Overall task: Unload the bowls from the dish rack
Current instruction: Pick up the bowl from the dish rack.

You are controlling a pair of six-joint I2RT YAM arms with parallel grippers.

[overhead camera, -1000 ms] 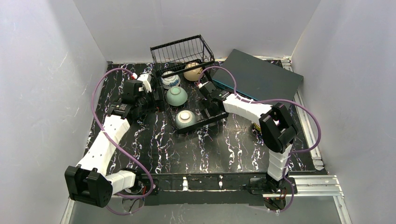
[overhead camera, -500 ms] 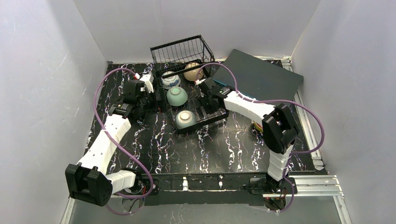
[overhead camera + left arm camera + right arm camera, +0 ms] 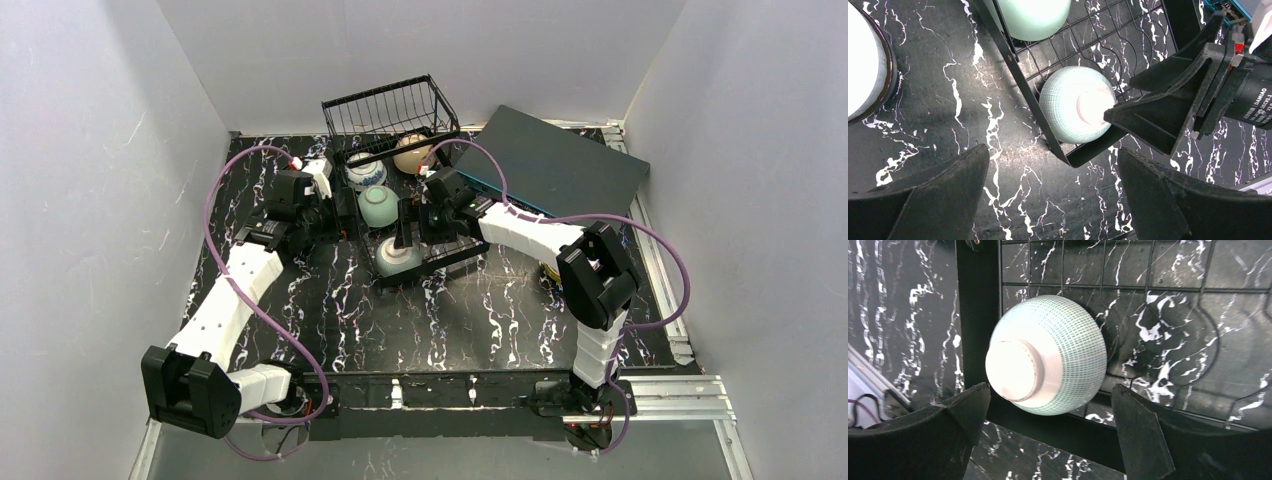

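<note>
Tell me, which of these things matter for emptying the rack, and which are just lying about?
Part of the job: dish rack; checked bowl, pale green bowl, blue-and-white bowl and beige bowl in it; open right hand at the checked bowl; open left hand nearby.

Just lying about: flat dark box at the far right.

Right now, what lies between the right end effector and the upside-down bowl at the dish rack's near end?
Nothing. The right wrist view shows the right end effector open over the bowl, only air between them.
</note>
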